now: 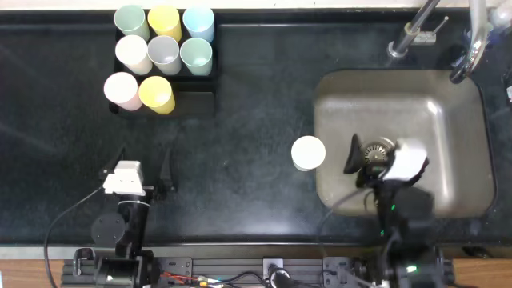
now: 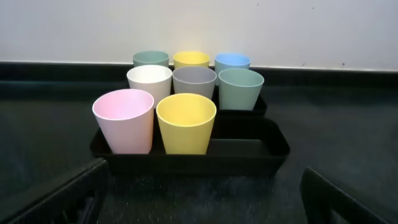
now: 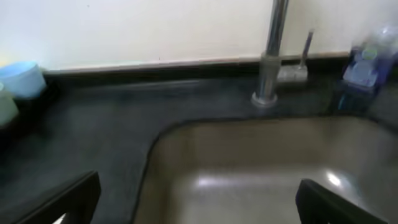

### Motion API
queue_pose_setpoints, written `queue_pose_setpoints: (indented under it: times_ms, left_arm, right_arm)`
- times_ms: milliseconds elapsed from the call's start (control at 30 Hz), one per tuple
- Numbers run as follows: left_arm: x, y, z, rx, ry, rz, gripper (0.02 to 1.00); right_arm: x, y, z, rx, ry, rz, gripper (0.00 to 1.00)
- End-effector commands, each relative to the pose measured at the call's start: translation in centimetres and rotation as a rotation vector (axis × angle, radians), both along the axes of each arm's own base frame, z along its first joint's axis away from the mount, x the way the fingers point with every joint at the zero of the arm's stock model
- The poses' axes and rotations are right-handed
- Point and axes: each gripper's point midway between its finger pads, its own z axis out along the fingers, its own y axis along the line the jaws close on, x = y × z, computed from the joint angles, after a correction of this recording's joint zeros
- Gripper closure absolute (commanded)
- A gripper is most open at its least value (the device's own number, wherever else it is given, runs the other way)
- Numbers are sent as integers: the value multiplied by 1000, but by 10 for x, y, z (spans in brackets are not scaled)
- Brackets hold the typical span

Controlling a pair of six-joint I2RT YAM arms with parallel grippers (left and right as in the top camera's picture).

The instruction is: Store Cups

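Note:
A black tray (image 1: 200, 102) stands at the back left of the dark counter and holds several pastel cups in rows. In its front row stand a pink cup (image 1: 122, 90) and a yellow cup (image 1: 157, 94), with a bare slot beside them. A lone white cup (image 1: 308, 152) sits on the counter just left of the sink. My left gripper (image 1: 142, 160) is open in front of the tray, facing the pink cup (image 2: 124, 118) and yellow cup (image 2: 185, 121). Over the sink basin my right gripper (image 1: 380, 156) is open with nothing between its fingers.
The steel sink (image 1: 448, 104) takes up the right side, with a faucet (image 1: 416, 28) behind it. The faucet (image 3: 273, 50) and a blue bottle (image 3: 367, 62) stand against the back wall. Bare counter lies between the tray (image 2: 249, 152) and the sink.

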Motion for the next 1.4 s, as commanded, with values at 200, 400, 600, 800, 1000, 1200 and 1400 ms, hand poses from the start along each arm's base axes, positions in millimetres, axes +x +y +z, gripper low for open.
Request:
queue_pose_setpoints:
  times_ms: [200, 400, 600, 800, 1000, 1200, 1400]
  left_arm:
    - [-1, -2, 1, 23, -8, -15, 18]
    - [-1, -2, 1, 23, -8, -15, 18]
    - [-1, -2, 1, 23, -7, -15, 18]
    - [-1, -2, 1, 23, -8, -15, 18]
    - [-1, -2, 1, 23, -8, -15, 18]
    - [-1, -2, 1, 23, -8, -15, 18]
    - [-1, -2, 1, 23, -7, -15, 18]
  right_arm:
    - [32, 36, 55, 7, 373, 163, 3]
    - [38, 104, 14, -50, 531, 475, 3]
    - [38, 76, -30, -45, 697, 397, 5]
    - [26, 84, -46, -23, 774, 422, 3]
    - [28, 94, -69, -12, 855, 453, 3]
    - [26, 81, -97, -31, 960, 407, 3]
    - [24, 78, -120, -49, 1048, 400, 3]
